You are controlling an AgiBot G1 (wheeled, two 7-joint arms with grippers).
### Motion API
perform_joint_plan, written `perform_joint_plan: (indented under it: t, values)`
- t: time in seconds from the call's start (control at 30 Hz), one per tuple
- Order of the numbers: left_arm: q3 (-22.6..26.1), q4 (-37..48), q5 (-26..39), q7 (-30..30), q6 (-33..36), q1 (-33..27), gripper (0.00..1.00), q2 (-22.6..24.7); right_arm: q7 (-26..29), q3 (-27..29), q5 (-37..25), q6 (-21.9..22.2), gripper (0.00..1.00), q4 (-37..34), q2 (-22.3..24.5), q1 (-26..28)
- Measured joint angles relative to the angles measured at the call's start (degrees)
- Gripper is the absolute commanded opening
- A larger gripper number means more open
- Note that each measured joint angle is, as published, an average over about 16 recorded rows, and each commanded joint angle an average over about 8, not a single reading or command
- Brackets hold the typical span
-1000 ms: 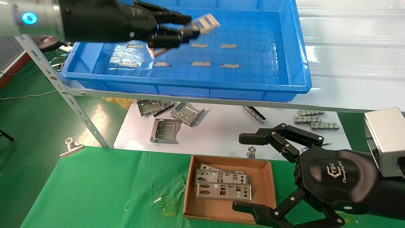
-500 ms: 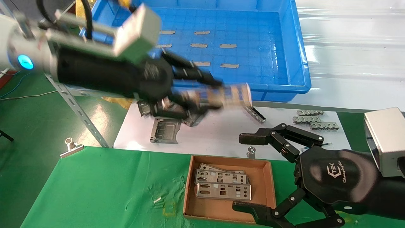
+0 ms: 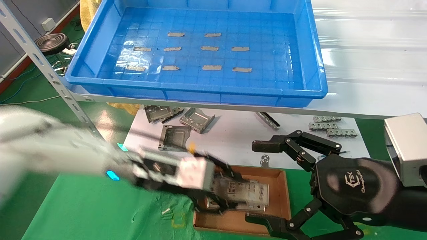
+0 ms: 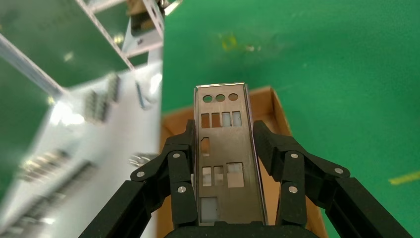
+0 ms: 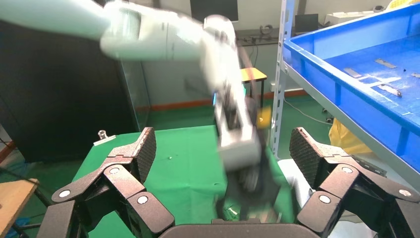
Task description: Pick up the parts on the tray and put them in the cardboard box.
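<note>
My left gripper (image 3: 233, 192) is shut on a silver punched plate (image 3: 250, 193) and holds it just over the cardboard box (image 3: 284, 196) on the green cloth. In the left wrist view the plate (image 4: 223, 148) sits lengthwise between the black fingers (image 4: 181, 158), with the box (image 4: 277, 106) beneath it. Other plates (image 3: 213, 203) lie in the box, mostly hidden by the gripper. The blue tray (image 3: 315, 66) on the shelf holds only grey tape strips. My right gripper (image 3: 253, 181) is open and empty beside the box's right side, and shows open in its wrist view (image 5: 223, 148).
Folded grey brackets (image 3: 196, 119) and toothed strips (image 3: 328, 126) lie on a white sheet (image 3: 233, 143) behind the box. A slanted metal shelf post (image 3: 50, 76) stands at the left. A binder clip (image 3: 75, 155) grips the cloth's edge.
My left arm has carried the plate from above the tray down and forward to just over the cardboard box. The right arm has not moved.
</note>
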Motion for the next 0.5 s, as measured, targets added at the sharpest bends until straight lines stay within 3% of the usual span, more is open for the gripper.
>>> perform_joint_plan:
  t: [0.2,0.27,0.5]
  values:
    - [0.41,6.82,0.68,7.19,-4.46,3.45,0.0,4.92,0.0,0.0,0.0,0.0,1.0,0.0,0.0,0.0]
    - [0.54,8.62,0.81,9.09,-5.43,3.68,0.06,6.11,0.0,0.0,0.0,0.0,1.0,0.0,0.0,0.0]
    - [1.38,12.05,0.88,14.18,-7.5,3.54,0.9,8.08,0.0,-0.01,0.0,0.0,1.0,0.0,0.0,0.0]
